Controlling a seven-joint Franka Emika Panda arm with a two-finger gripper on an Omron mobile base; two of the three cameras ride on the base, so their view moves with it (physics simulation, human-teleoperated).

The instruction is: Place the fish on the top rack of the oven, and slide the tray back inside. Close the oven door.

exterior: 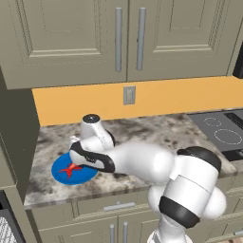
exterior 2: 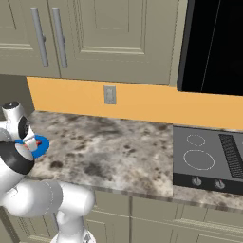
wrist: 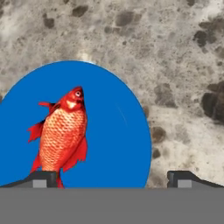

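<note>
The orange-red fish (wrist: 61, 135) lies on a round blue plate (wrist: 118, 131) on the speckled counter. Its head points up in the hand view and its tail reaches down beside the left fingertip (wrist: 43, 178). My gripper (wrist: 113, 179) hangs just above the plate, open, with the fingertips far apart and nothing between them. In the left base view the hand (exterior: 90, 159) leans over the plate (exterior: 59, 172), and the fish (exterior: 71, 169) shows beside it. In the right base view the plate (exterior 2: 42, 144) peeks out behind the hand. A corner of the open oven, with its striped rack, shows at the lower left edge of the left base view.
A black cooktop (exterior 2: 209, 156) with a knob strip (exterior 2: 206, 182) lies at the counter's right end. Olive-grey wall cabinets (exterior: 128, 38) hang overhead and a tall cabinet side (exterior: 19, 137) stands left. A dark striped corner (exterior: 5, 228) is part of the oven rack.
</note>
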